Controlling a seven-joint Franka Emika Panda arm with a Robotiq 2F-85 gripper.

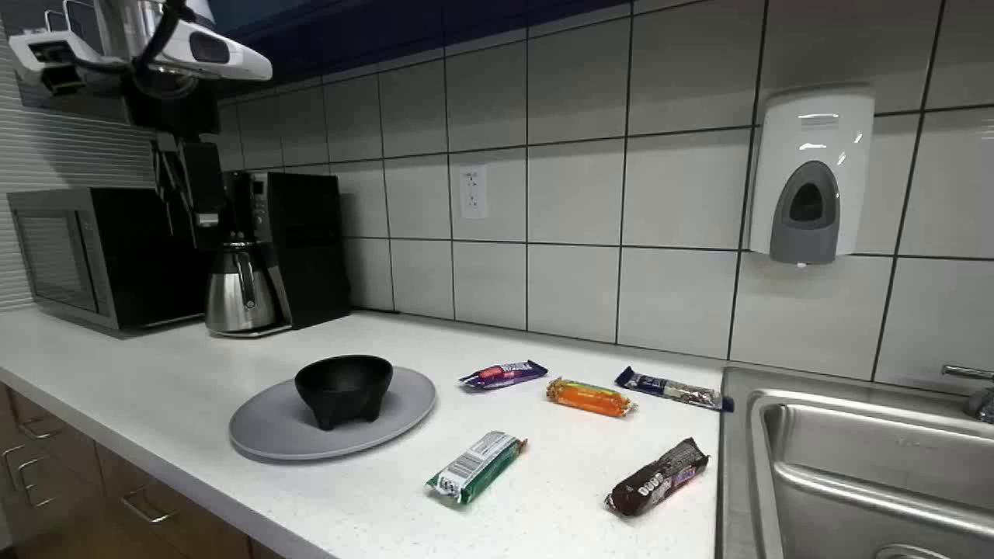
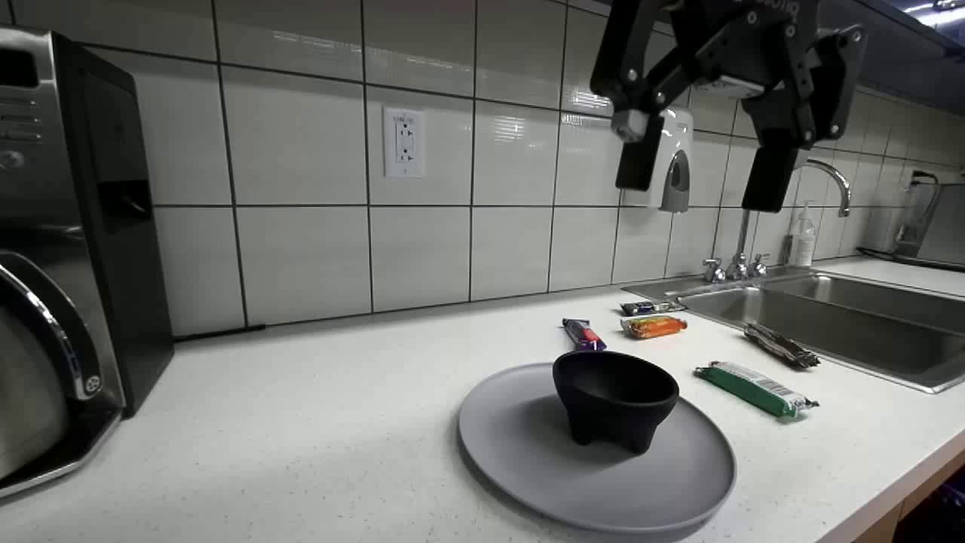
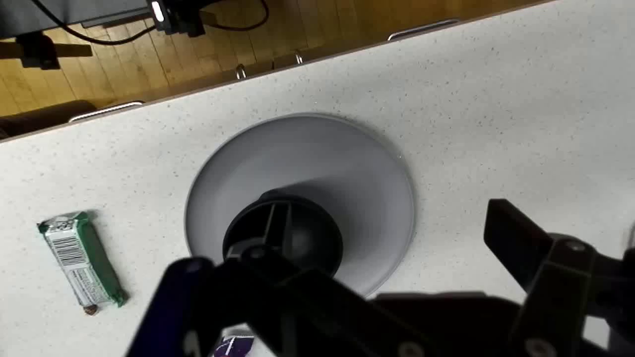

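My gripper (image 2: 701,177) hangs high above the counter with its fingers spread wide and nothing between them. Below it, a black footed bowl (image 2: 618,400) stands upright on a round grey plate (image 2: 513,452). From the wrist view, one of my fingers (image 3: 279,220) covers part of the bowl (image 3: 317,238), while the opposite one (image 3: 508,233) lies over bare counter. Loose wrapped bars lie beside the plate in both exterior views: a green and white one (image 1: 477,466), an orange one (image 1: 590,397), a purple one (image 1: 505,375), a brown one (image 1: 658,477) and a dark blue one (image 1: 674,388).
A coffee maker (image 1: 303,241) with a steel carafe (image 1: 239,291) stands at the back, beside a microwave (image 1: 109,256). The steel sink (image 2: 829,324) borders the bars. A soap dispenser (image 1: 811,175) is fixed to the tiled wall. The counter's front edge runs close past the plate.
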